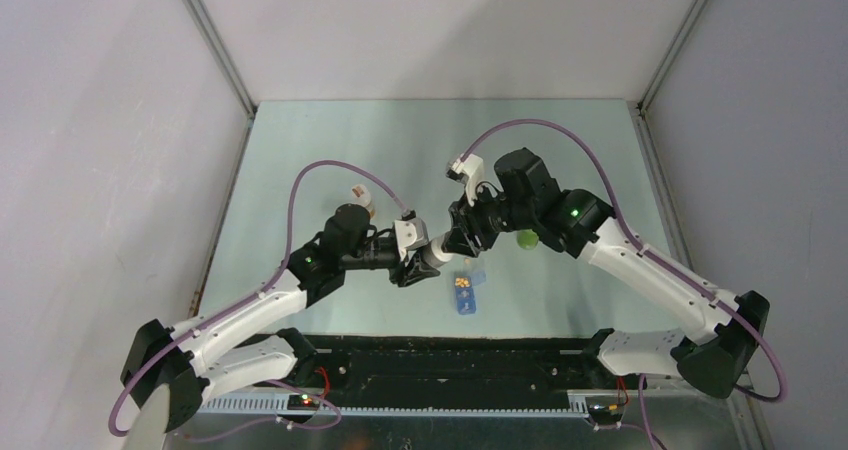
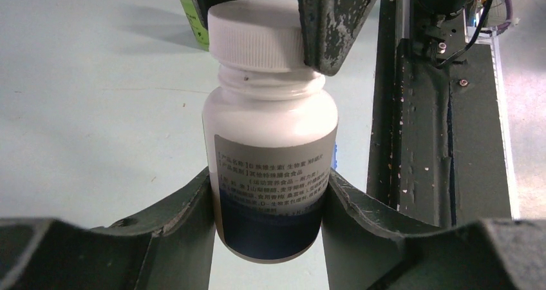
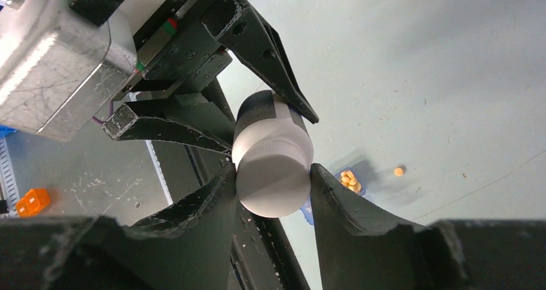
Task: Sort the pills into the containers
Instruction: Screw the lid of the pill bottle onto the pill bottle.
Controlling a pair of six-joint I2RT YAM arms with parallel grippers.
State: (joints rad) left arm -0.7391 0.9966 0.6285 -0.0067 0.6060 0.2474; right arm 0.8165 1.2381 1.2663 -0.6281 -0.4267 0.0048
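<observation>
Close to the near edge of the worktop, about midway along it, a translucent blue pill box is seen lying flat. Small orange-yellow pills are gathered in one compartment toward its far end; the other compartments cannot be made out. One loose pill is found on the bare worktop, near the box but apart from it.

Just beyond the box, a white bottle is held off the worktop between the two arms, its axis running from left to right. Its labelled body is pinched by the jaws of the left gripper, one pressed against each side of the plastic. Its ribbed white cap, raised from its seat on the neck, is clamped by the jaws of the right gripper, which meet the bottle from the opposite end.

Farther back, just beside the right gripper, a green bottle is partly hidden by the wrist.
</observation>
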